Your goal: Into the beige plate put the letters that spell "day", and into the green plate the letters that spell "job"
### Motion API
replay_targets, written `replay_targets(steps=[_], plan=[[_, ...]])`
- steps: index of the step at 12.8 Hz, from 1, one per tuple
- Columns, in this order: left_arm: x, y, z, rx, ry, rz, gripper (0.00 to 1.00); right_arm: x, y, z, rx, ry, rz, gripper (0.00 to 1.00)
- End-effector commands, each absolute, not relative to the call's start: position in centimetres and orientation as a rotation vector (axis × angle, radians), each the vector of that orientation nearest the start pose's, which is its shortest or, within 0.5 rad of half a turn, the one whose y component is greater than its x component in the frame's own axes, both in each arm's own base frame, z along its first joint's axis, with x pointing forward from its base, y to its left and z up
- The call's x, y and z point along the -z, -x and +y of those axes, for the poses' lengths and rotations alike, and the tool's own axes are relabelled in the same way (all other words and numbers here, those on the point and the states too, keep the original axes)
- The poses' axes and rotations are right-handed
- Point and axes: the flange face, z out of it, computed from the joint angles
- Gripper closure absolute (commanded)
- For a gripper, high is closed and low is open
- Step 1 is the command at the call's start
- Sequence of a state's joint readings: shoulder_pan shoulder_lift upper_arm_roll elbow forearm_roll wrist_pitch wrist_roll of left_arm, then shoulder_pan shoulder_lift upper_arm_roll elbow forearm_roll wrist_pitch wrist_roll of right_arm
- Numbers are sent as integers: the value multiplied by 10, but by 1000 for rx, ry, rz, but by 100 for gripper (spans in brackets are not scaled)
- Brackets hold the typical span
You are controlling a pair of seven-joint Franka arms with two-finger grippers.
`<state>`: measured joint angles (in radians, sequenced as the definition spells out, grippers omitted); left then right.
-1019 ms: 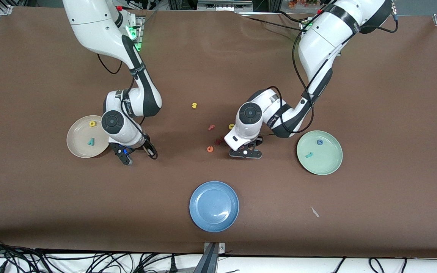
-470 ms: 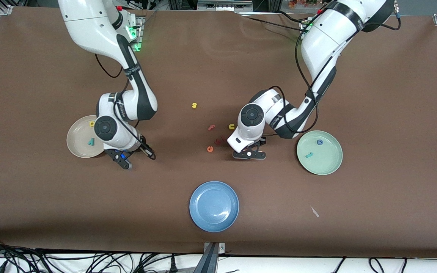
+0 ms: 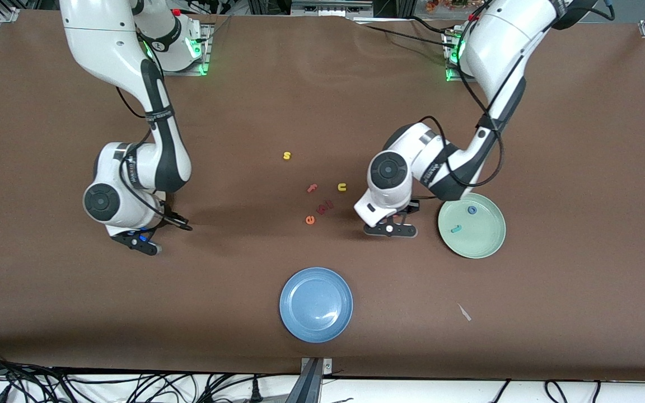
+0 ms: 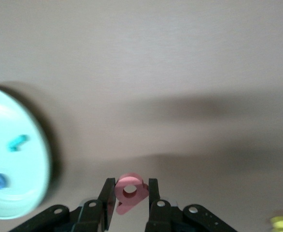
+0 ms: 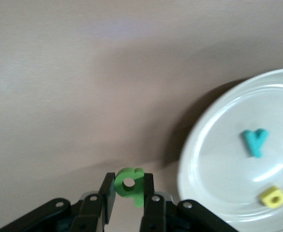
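My left gripper [image 4: 130, 185] is shut on the salmon-red b [image 4: 132, 197] and hangs over bare table beside the green plate [image 4: 21, 188]. That plate [image 3: 484, 239] holds the teal j [image 3: 456, 228] and the blue o [image 3: 472, 210]. My right gripper [image 5: 130, 181] is shut on the green d [image 5: 131, 189], just off the rim of the beige plate [image 5: 219, 159]. In the beige plate lie the teal y [image 5: 254, 141] and the yellow a [image 5: 272, 197]. In the front view the right arm hides the beige plate.
Loose letters lie mid-table: a yellow s [image 3: 286, 155], a salmon f [image 3: 312, 188], a yellow u [image 3: 342, 187], an orange e [image 3: 310, 220] and a dark red piece [image 3: 325, 206]. A blue plate [image 3: 316, 304] sits nearer the front camera.
The right arm has swung toward its own end of the table and now covers the beige plate. The left gripper has moved from the loose letters toward the green plate with the b.
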<state>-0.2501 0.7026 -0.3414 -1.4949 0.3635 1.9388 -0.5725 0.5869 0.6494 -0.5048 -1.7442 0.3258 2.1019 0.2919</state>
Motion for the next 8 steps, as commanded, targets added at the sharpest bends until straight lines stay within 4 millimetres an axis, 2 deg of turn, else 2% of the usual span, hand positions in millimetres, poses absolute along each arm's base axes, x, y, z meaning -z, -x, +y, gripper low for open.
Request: replay_targets(steps=[1,3,5,6,7,8], plan=[[-287,-616,-291,-205,2881,391,92,-243,-628,65,-378,3158,442,74],[-300,-627,-256,-253,2858,468,92,-238,-618,37,-488,3155,382,73],[-300,-638,-213,-313,2835,584,92,-239,-614,2,-539,3140,323,72],[-298,-647,-185,-322,2784,679,91,-236,-613,-28,-551,3109,297,70],[-294,-656,-158,-339,2765,748,91,-229,-610,-50,-564,3086,266,58],[-287,-662,-140,-354,2763,823,91,-226,-613,-54,-561,3083,274,21]])
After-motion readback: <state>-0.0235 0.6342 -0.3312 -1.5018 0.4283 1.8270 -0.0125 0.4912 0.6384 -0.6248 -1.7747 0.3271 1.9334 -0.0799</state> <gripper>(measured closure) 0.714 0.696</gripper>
